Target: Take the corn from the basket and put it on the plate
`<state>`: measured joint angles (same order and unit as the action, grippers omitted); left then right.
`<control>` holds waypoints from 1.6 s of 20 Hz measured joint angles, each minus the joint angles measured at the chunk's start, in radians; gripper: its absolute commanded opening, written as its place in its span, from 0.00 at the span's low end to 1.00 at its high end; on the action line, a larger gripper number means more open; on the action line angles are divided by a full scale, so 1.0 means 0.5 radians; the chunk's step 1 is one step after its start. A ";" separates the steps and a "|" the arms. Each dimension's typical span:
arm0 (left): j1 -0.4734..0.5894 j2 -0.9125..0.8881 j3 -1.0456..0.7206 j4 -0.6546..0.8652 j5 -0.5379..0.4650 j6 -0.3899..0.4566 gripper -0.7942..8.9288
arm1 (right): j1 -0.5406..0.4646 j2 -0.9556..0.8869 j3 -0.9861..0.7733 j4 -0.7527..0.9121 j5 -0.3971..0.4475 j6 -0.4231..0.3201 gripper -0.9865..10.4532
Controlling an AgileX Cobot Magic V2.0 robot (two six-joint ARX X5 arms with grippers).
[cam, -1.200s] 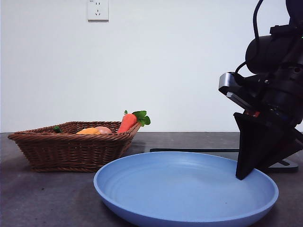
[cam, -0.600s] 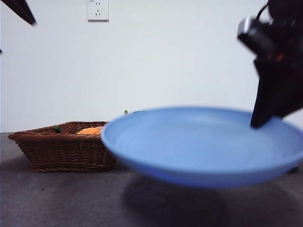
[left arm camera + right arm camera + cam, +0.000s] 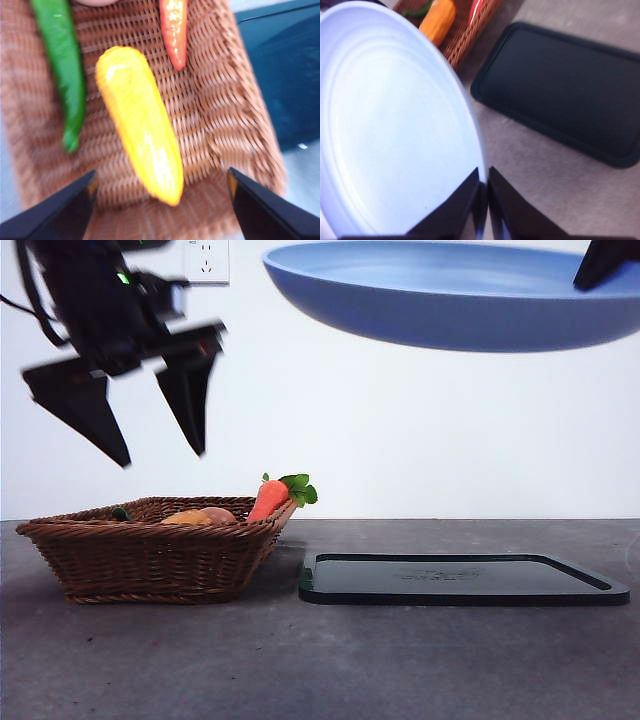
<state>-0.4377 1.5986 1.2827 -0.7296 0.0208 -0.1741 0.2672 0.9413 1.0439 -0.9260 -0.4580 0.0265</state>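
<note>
**Reaching for the corn, plate held aloft**

We have our left claw (image 3: 155,430) above the basket (image 3: 150,560), jaws spread wide and holding nothing. From the left wrist view the corn (image 3: 140,125) lies on the basket floor, framed between our two jaws, with a green pepper (image 3: 62,70) just beside it on one side and the carrot (image 3: 173,30) near its far end. The corn is untouched, so we judge the step in hand to be the approach to the pick.

Our right claw (image 3: 484,192) is clamped on the rim of the blue plate (image 3: 450,295), which hangs high in the air above the black tray (image 3: 460,580), well clear of the table (image 3: 300,660).

The next move, as we see it, calls for lowering the left claw straight onto the corn's middle, with the jaws across its width, while keeping off the pepper and the basket wall. The plate will need to sit level, within reach of the left arm.

We can read no brand, label or writing anywhere; a wall socket (image 3: 207,260) shows only its slots.
</note>
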 measured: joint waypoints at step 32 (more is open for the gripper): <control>-0.328 -0.317 0.172 0.224 0.230 -0.153 0.27 | 0.000 0.775 0.006 0.455 0.176 0.263 0.09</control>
<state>-0.6018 1.4403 1.3689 -0.6178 0.1356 -0.2508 0.2672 1.3289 1.0470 -0.6983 -0.3698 0.1581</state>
